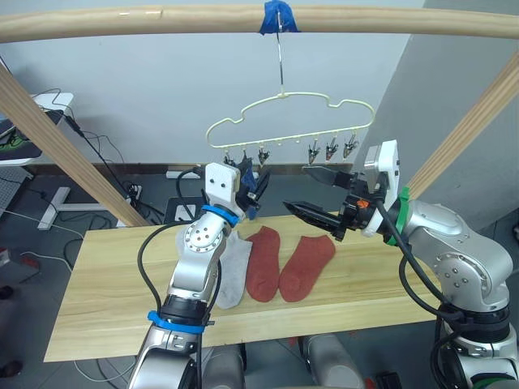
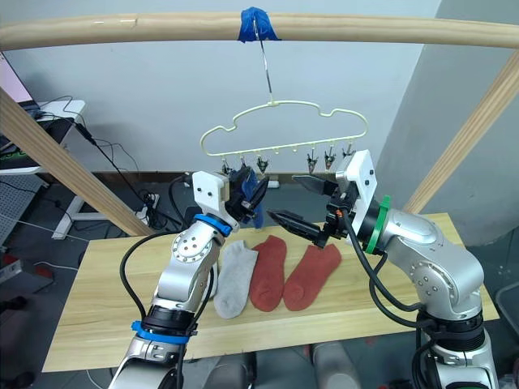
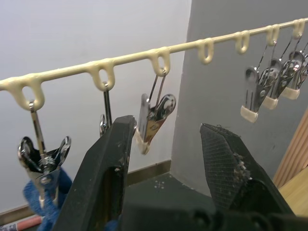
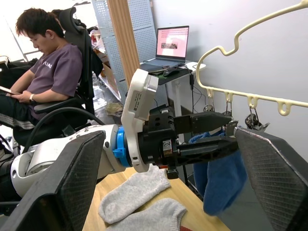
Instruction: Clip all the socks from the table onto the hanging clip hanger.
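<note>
Hanging from the pale-yellow wavy wire clip hanger (image 1: pixel 289 121), a soft blue knit sock (image 4: pixel 219 177) sits beside the open left gripper (image 4: pixel 219 134). The right gripper (image 1: pixel 315 194) gapes empty. Two rust-red socks (image 1: pixel 284 263) and grey ones (image 1: pixel 232 271) lie mid-table (image 1: pixel 97 284); lower gently, pinch one cuff.

Two robot arms with silver-grey metal shells and rounded joint housings. The left arm (image 1: pixel 199 259) has round joint caps ringed with small screws, a blue band at its wrist and another lower down, and a black cable looping along its side. The right arm (image 1: pixel 454 259) is bulkier, with a green ring at its wrist and black cables hanging below. Each wrist carries a white block-shaped housing, and each ends in black, pointed, two-fingered jaws.
</note>
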{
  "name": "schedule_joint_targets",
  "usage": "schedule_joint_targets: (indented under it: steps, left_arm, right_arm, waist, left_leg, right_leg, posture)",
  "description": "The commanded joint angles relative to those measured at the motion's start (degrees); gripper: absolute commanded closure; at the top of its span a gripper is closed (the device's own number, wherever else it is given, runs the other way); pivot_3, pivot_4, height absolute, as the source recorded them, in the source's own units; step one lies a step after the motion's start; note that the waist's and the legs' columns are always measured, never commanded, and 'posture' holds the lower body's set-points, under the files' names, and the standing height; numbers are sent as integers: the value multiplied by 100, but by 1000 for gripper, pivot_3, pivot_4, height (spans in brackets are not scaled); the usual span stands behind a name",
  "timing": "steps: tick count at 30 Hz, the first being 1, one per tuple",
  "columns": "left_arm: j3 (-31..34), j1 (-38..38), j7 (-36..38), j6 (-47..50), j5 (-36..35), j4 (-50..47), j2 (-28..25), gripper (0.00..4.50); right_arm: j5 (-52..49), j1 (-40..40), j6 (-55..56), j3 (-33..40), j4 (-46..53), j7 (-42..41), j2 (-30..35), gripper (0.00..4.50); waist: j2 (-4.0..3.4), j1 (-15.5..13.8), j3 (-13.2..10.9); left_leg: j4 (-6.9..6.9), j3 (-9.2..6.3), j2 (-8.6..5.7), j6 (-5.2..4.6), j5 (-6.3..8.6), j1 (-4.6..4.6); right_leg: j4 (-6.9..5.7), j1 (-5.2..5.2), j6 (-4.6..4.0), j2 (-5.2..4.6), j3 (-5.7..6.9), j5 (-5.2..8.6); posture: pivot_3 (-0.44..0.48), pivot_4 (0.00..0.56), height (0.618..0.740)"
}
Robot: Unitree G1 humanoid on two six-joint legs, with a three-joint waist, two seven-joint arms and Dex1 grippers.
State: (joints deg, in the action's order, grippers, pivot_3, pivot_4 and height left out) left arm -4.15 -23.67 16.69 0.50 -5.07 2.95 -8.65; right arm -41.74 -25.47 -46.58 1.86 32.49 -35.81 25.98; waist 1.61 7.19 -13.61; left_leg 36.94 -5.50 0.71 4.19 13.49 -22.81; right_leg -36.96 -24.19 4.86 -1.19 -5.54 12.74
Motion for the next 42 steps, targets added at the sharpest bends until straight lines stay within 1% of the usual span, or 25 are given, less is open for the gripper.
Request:
schedule_joint_targets:
  steps: [1, 6, 12, 18, 24, 34, 42]
  left_arm:
    - [44, -38, -70, -260, 70, -181, 41, 2134]
    - [-178, 100, 140, -425, 129, -309, 24, 2134]
    - [-110, 80, -4, -237, 112, -192, 158, 2134]
    - [-89, -21, -40, -270, 182, -36, 138, 2134]
    - [-18, -176, -241, -354, 269, 195, 200, 2134]
    - [29, -36, -292, -321, 220, 174, 242, 2134]
    - [63, -126, -348, -352, 237, 270, 247, 2134]
  right_arm:
    - [-96, -32, 116, 58, 162, 49, 37, 0]
    - [-38, 14, 163, 19, 148, 53, 52, 0]
    - [-60, 17, 164, 5, 175, 80, 76, 0]
    - [-29, 7, 233, -36, 169, 84, 108, 0]
    - [-10, -9, 283, -65, 134, 59, 154, 0]
    - [57, 26, 360, -108, 153, 67, 234, 0]
    - [-11, -23, 306, -107, 192, 121, 252, 0]
  waist:
    - [0, 16, 0]
    - [0, 70, 0]
    - [0, 84, 0]
    - [0, 88, 0]
    - [0, 89, 0]
    - [0, 94, 0]
    - [0, 95, 0]
  left_leg:
    - [0, 0, 0, 0, 0, 0]
    - [0, 0, 0, 0, 0, 0]
    - [0, 0, 0, 0, 0, 1]
    - [0, 1, 0, 0, 0, 0]
    - [0, 0, 0, 0, 0, 0]
    - [-1, 0, 0, 0, 0, 0]
    - [-1, 1, 0, 0, 0, 0]
  right_leg:
    - [0, 0, 0, 0, 0, 0]
    - [1, 0, 0, 0, 0, 0]
    - [-1, 0, 0, 0, 0, 0]
    - [0, 0, 0, 1, -1, 0]
    - [0, 0, 0, 1, 0, 0]
    - [1, 0, 1, 1, -1, 0]
    - [1, 0, 1, 1, -1, 0]
  posture:
    - [-197, 200, 740]
    - [-200, 202, 740]
    - [-206, 202, 740]
    - [-207, 199, 740]
    - [-210, 197, 740]
    - [-214, 189, 740]
    - [-217, 185, 740]
